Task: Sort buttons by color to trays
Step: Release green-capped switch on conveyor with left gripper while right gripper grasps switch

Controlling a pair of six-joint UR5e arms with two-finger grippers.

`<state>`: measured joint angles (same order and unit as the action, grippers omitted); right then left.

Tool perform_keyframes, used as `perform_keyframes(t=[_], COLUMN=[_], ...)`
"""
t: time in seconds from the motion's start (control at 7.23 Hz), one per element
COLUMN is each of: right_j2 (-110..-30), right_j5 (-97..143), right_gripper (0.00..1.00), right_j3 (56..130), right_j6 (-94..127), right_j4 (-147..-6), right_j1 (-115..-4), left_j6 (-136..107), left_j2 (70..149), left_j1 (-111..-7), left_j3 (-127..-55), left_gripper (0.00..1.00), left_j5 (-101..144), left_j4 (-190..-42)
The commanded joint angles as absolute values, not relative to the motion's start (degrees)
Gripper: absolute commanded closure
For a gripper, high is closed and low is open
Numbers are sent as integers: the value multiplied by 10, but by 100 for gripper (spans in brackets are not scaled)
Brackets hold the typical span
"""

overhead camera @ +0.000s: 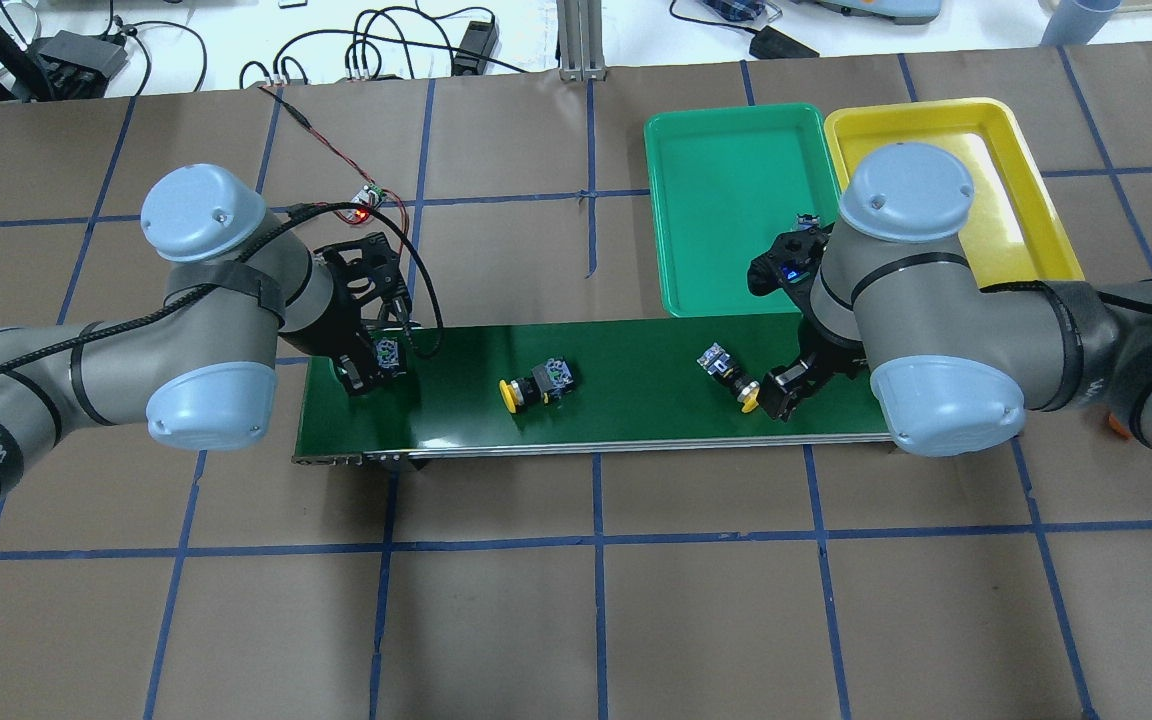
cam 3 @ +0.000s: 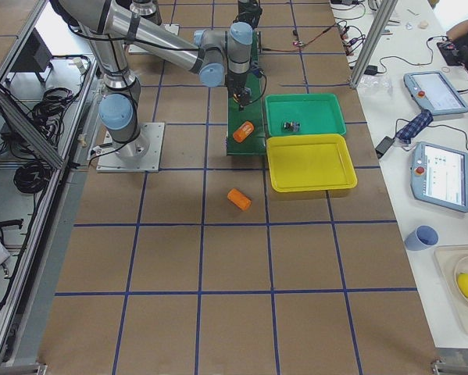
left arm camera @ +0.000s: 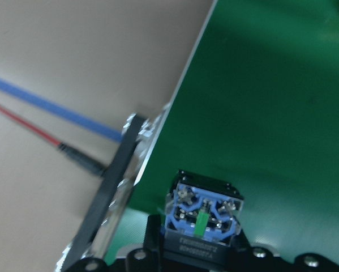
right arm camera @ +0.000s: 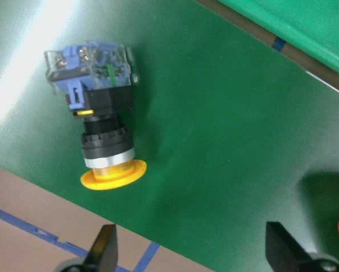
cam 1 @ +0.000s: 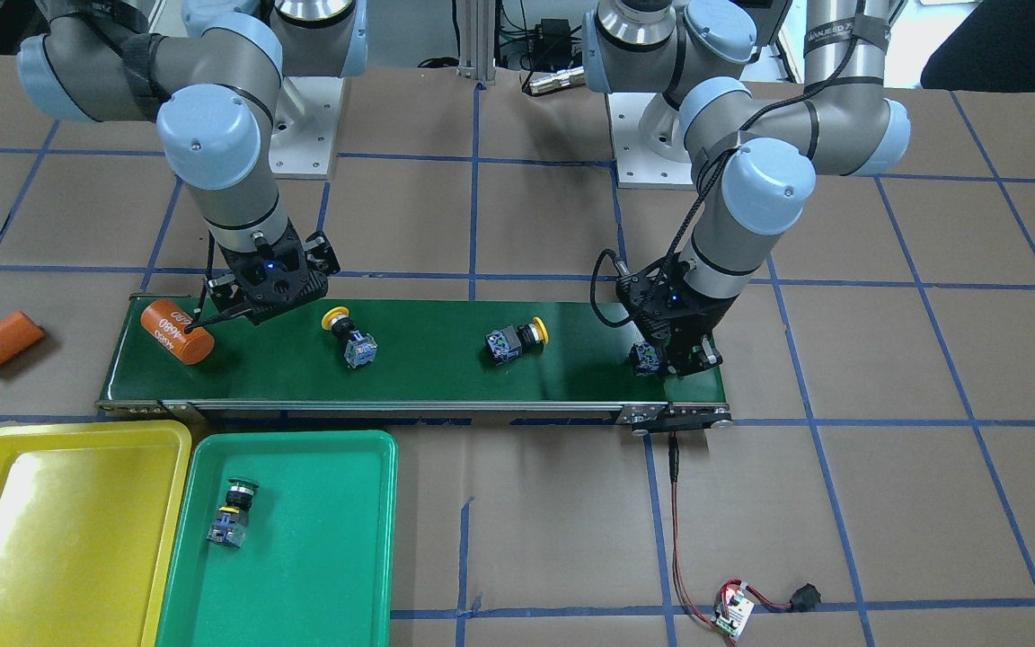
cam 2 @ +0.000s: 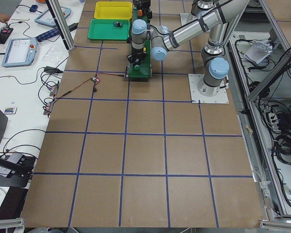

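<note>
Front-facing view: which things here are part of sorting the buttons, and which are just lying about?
Job: two yellow buttons on the belt, green button in the green tray, fourth button at the belt's end, yellow tray.
Lying about: two orange cylinders, small circuit board with wires.

Orange cylinder (cam 1: pixel 178 332) on green belt (cam 1: pixel 432 373), second cylinder (cam 1: pixel 3 340) beside.

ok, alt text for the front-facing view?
A green belt carries two yellow buttons and an orange cylinder; the left gripper grips a third button at its end, the right gripper hangs open. Below, an empty yellow tray and a green tray with one green button.
</note>
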<state>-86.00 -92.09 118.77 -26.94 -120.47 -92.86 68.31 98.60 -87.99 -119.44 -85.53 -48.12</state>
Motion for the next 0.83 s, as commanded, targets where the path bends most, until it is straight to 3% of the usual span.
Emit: perform_keyframes(t=[0.0,0.55,0.69], right_j2=[-851,-820,-817], right_j5=[-918,-923,-925], right_gripper=[9,12,20], right_j3=[1189,1185,1184], right_j6=[-265,-285,-291], right_j4=[-1221,-1261,-1263], right_j1=[-950,-950,-949], left_j6=[677,630,601], left_j2=[977,927,935], left_j1=[-884,-889,-891], left_j3=[-1213,-1107,-1071], left_gripper=[0,0,0], left_j5=[-860,-853,-852], left_j4=[-468,-646,-665])
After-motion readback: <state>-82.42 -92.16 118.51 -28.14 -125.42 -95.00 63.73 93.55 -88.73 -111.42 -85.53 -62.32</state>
